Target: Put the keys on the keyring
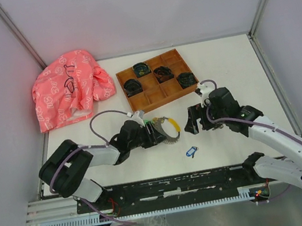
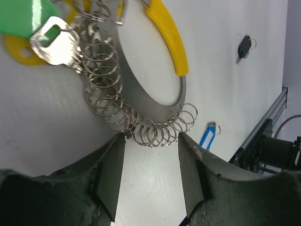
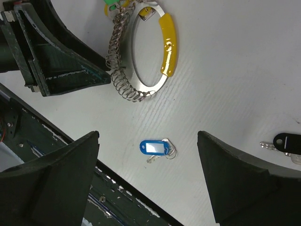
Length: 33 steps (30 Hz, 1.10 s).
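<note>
The keyring (image 2: 175, 101) is a grey metal loop with a yellow sleeve, several small split rings, a green tag (image 2: 23, 14) and a yellow tag, lying flat on the table (image 1: 171, 126). My left gripper (image 2: 151, 139) is open, its tips right at the small rings on the loop's near edge, gripping nothing. The blue-headed key (image 3: 155, 147) lies on the table below and between the jaws of my right gripper (image 3: 148, 136), which is wide open and above it. The black-headed key (image 3: 287, 141) lies off to that gripper's right. The blue key also shows in the top view (image 1: 192, 151).
A wooden tray (image 1: 180, 91) with dark coiled bundles stands behind the grippers. A pink cloth (image 1: 67, 87) lies at the back left. The table's front rail (image 1: 169, 183) runs just below the blue key. White walls close in the sides.
</note>
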Tool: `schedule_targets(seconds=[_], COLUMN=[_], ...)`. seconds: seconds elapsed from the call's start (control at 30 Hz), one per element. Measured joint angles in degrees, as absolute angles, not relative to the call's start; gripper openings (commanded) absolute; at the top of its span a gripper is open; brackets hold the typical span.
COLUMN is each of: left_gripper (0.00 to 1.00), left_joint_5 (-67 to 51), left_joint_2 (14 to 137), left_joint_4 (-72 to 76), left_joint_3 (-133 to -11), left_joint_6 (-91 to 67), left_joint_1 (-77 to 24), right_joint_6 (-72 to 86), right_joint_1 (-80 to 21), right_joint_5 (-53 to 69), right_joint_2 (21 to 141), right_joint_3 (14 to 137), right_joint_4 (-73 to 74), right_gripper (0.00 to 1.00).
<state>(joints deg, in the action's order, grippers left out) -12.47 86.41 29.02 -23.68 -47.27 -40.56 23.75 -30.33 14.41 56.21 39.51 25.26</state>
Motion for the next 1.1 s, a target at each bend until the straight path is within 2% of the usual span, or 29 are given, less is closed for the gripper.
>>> schedule_targets(seconds=[0.27, 0.47, 0.6, 0.77, 1.1], left_gripper=[0.63, 0.65, 0.66, 0.67, 0.68], left_joint_5=[-12.4, -9.1, -8.6, -8.9, -9.5], left_joint_2=[89.0, 81.1, 74.9, 70.7, 61.4], left_joint_4=[35.3, 33.6, 32.9, 30.8, 27.4], left_joint_3=[-25.3, -22.1, -19.4, -14.8, -9.5], left_joint_6=[-49.6, -49.4, -49.4, -49.4, -49.4], left_joint_1=[-44.5, -43.5, -39.7, -33.3, -26.0], right_joint_6=[21.8, 19.4, 17.6, 14.9, 12.1], right_joint_1=[-32.3, -36.8, -41.0, -45.7, -50.7], right_joint_5=[14.3, 12.4, 10.2, 6.7, 0.3], right_joint_2=[60.1, 66.2, 72.3, 81.3, 95.6], right_joint_3=[39.5, 40.2, 43.8, 50.3, 61.1], right_joint_4=[23.8, 21.8, 20.2, 19.0, 19.9], right_gripper=[0.87, 0.83, 0.82, 0.73, 0.7])
